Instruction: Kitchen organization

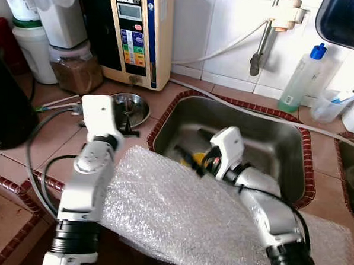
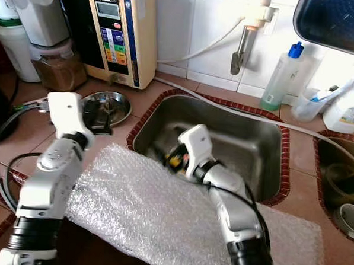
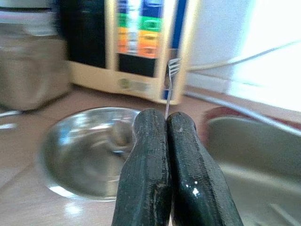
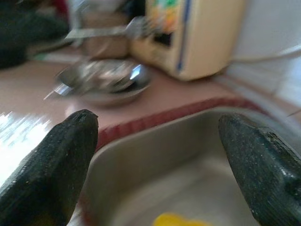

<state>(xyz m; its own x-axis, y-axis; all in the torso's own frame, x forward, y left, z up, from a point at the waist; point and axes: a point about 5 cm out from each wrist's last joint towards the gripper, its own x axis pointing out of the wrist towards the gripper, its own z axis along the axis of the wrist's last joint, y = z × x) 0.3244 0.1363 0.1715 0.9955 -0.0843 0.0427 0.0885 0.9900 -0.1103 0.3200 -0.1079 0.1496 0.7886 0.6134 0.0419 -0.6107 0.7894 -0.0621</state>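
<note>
left arm: your silver left arm is raised and bent, wrist pointing forward
left gripper point(image 3: 167, 127): black fingers pressed tight together
right arm: stretched forward and angled inward
right gripper point(image 4: 157, 141): fingers spread wide apart

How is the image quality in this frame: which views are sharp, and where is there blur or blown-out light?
Both eye views are sharp and evenly lit, the sink and bubble wrap clear. In the left wrist view the left pincer, shut on a fork, is crisp; the steel bowl is soft and the right edge washes out white. In the right wrist view the open right pincer is sharp but the background is blurred, with glare at lower left.
</note>
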